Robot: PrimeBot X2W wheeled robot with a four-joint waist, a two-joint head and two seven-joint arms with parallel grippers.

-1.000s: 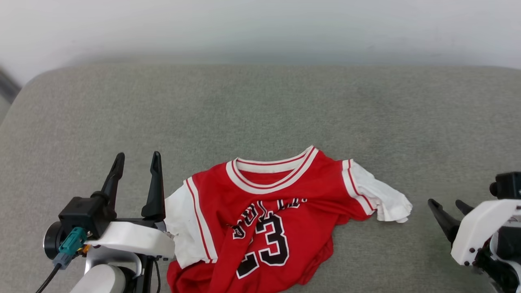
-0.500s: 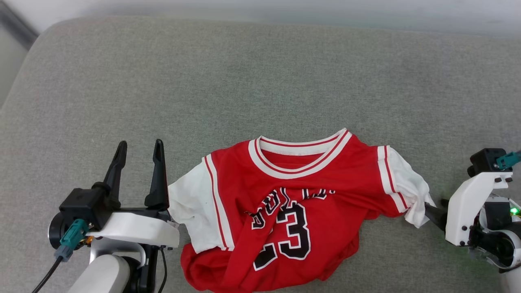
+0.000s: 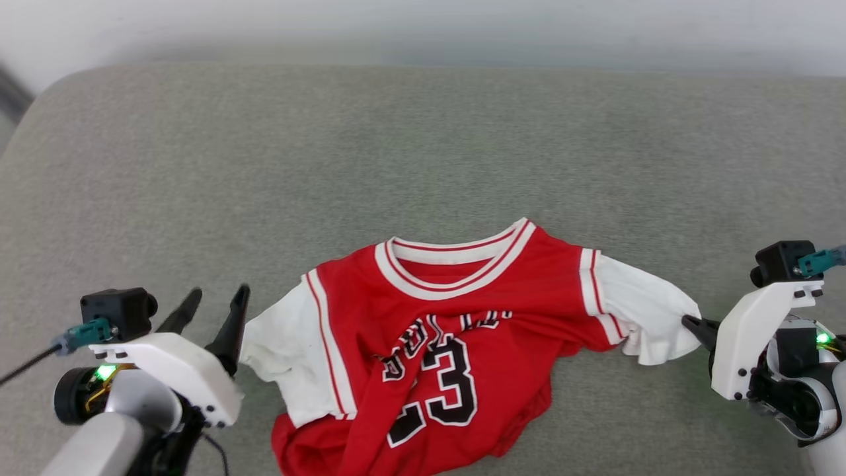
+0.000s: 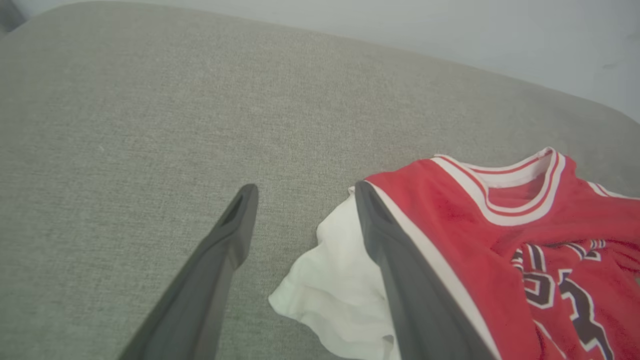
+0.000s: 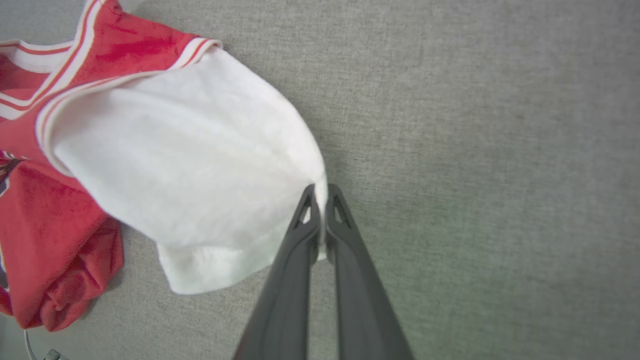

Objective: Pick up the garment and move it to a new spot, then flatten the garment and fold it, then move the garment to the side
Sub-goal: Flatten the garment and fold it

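- Two grippers flank the garment (image 3: pixel 423 344), which lies on the grey cushion (image 3: pixel 423 152) in the lower middle of the head view. Its collar points to the top of the frame and its hem is bunched at the bottom edge.
- Long axis: sleeve to sleeve, running left to right across the frame. The number panel is creased and partly folded over.
- Right gripper (image 3: pixel 691 324), at the right edge of the frame: fingers pressed together, pinching the outer tip of the right sleeve (image 3: pixel 644 317). The right wrist view confirms white cloth caught between the tips. The sleeve is drawn out toward that gripper.
- Left gripper (image 3: pixel 211 311), lower left of the frame: fingers spread wide, holding nothing, pointing up and slightly right.
- Deciding relation: the left sleeve (image 3: pixel 281 344) lies just to the right of the left gripper. In the left wrist view the inner finger crosses over the sleeve and the outer finger is over bare cushion. Contact cannot be confirmed.
- Judgement: the left arm is the nearer to this free sleeve. It likely needs a short shift to frame right and downward to bring the sleeve edge between its fingers before closing.
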